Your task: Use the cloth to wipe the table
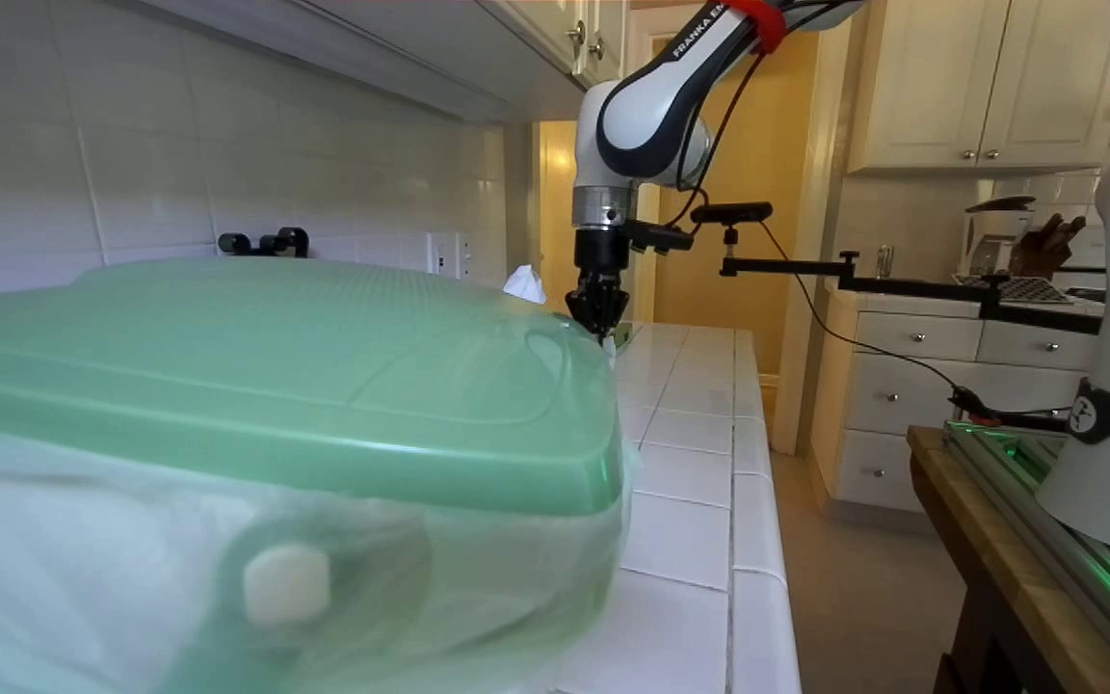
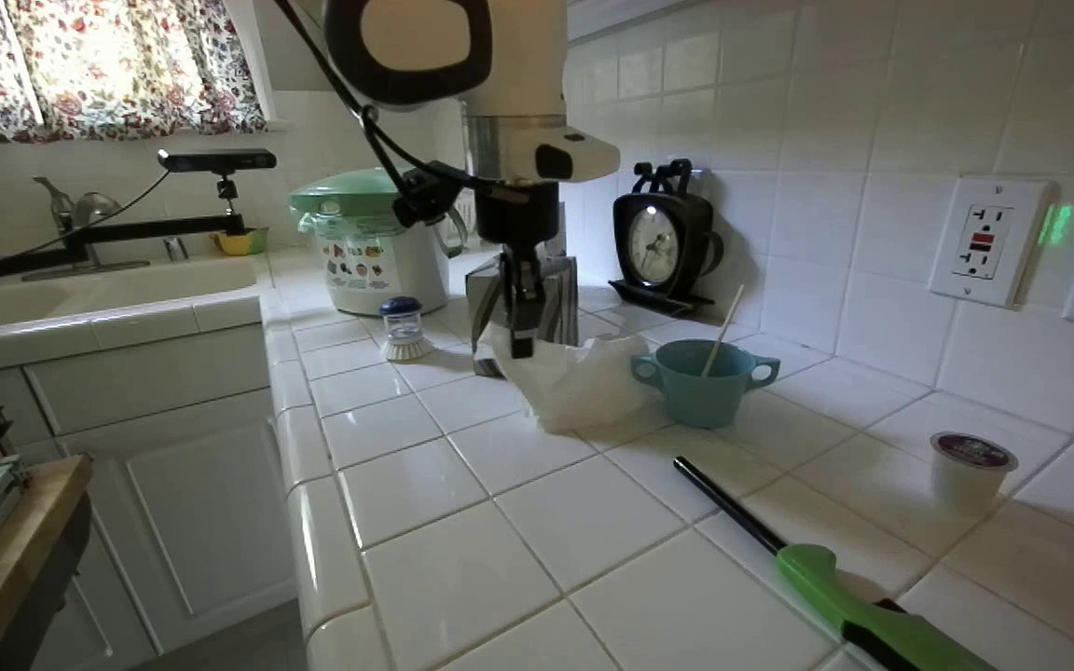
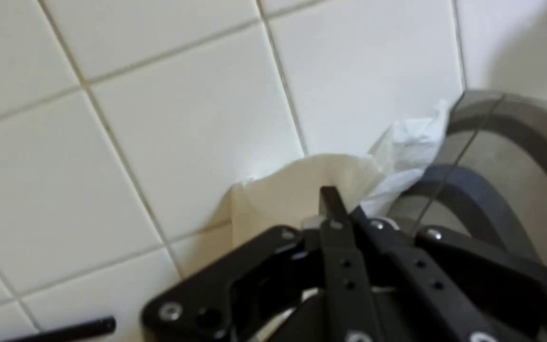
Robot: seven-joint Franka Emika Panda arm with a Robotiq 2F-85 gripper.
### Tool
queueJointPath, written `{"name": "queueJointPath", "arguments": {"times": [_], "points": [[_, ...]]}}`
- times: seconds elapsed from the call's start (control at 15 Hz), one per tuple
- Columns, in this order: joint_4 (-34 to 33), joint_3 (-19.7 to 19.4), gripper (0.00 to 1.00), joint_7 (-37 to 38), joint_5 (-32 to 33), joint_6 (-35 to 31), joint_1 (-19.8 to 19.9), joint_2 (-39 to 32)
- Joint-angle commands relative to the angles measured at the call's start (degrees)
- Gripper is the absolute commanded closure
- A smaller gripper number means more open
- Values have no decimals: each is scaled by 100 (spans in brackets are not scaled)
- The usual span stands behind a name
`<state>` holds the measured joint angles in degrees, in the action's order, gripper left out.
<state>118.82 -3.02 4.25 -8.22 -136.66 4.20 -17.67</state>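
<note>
The table [image 2: 584, 540] is a white tiled countertop, also in an exterior view [image 1: 680, 472] and the wrist view [image 3: 183, 123]. The cloth [image 2: 593, 387] is thin, white and crumpled, standing in loose folds on the tiles. In the wrist view the cloth [image 3: 278, 199] looks beige and white around the fingertips. My gripper [image 2: 520, 343] points down at the cloth's edge, low over the table. Its fingers [image 3: 342, 202] are closed together, with the cloth pinched at their tips. In an exterior view the gripper [image 1: 599, 326] shows behind the green lid, which hides most of the cloth.
A striped box [image 2: 563, 298] stands right behind the gripper. A teal cup [image 2: 705, 396] with a stick stands beside the cloth. A green lighter [image 2: 826, 582], a pod [image 2: 966, 471], a brush [image 2: 404, 328], a dial scale [image 2: 658, 242] and a green-lidded bin [image 2: 364, 242] stand around.
</note>
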Motion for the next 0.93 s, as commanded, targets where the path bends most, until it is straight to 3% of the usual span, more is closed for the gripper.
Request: {"name": "queueJointPath", "arguments": {"times": [0.0,0.13,0.47,0.87], "points": [[410,-135,100,30,175,782,60,447],[527,-288,100,177,308,1133,102,607],[578,-746,100,939,890,969,222,473],[361,-1101,100,1804,1196,575,281,-331]]}}
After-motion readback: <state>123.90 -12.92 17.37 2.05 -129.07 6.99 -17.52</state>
